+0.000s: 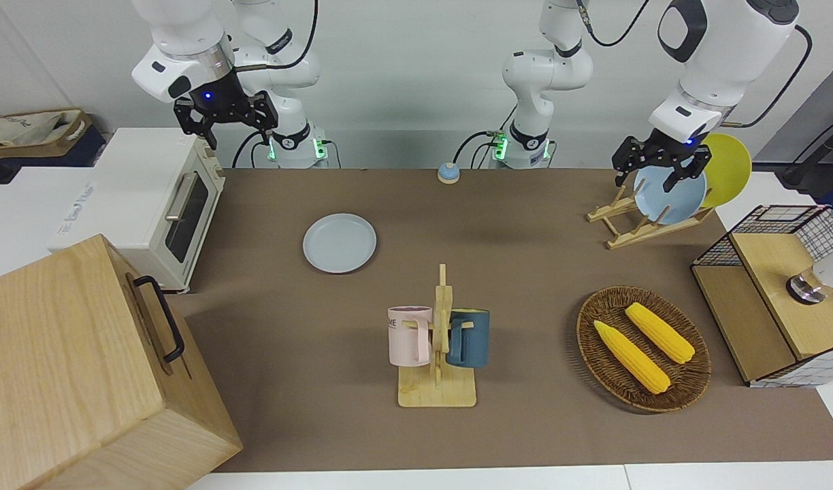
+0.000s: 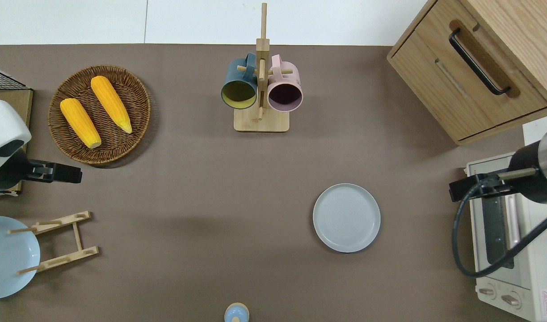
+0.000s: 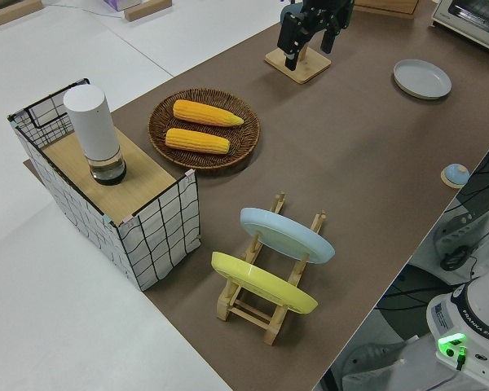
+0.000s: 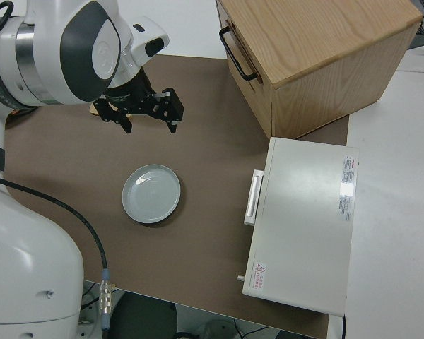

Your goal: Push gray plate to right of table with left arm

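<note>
The gray plate lies flat on the brown table, toward the right arm's end, beside the toaster oven; it also shows in the overhead view, the left side view and the right side view. My left gripper is open and empty, up in the air. In the overhead view it is over the table between the wicker basket and the dish rack, well away from the plate. The right arm is parked, its gripper open and empty.
A wicker basket holds two corn cobs. A mug rack carries a blue and a pink mug. A dish rack holds a light-blue and a yellow plate. A wooden cabinet, a toaster oven, a small bell and a wire crate stand around.
</note>
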### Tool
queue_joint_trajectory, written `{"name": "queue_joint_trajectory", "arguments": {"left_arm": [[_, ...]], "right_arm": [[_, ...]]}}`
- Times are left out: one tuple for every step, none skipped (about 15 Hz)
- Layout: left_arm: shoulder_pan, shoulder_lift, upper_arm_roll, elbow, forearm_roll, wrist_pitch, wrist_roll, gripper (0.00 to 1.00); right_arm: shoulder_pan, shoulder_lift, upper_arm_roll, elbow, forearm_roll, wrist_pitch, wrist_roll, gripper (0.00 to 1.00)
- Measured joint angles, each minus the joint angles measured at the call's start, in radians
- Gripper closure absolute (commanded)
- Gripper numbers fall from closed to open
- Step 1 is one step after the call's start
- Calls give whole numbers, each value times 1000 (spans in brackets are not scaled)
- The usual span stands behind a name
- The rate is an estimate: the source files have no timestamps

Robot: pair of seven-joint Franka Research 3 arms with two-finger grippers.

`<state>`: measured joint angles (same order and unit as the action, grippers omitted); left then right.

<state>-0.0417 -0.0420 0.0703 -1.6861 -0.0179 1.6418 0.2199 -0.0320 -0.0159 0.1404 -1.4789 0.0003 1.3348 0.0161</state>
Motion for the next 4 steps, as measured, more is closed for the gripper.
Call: {"name": "queue_joint_trajectory", "arguments": {"left_arm": [[0, 2, 0, 4, 0, -3, 0, 2], [0, 4, 0, 6, 0, -4, 1, 2], [0, 5, 0, 7, 0, -5, 1, 2], [0, 5, -1, 7, 0, -5, 1, 2]], "right_arm": [[0, 0, 0, 0, 0, 0, 0, 17], [0, 0, 0, 0, 0, 0, 0, 17], [0, 0, 0, 0, 0, 0, 0, 17], [0, 0, 0, 0, 0, 0, 0, 17]]}}
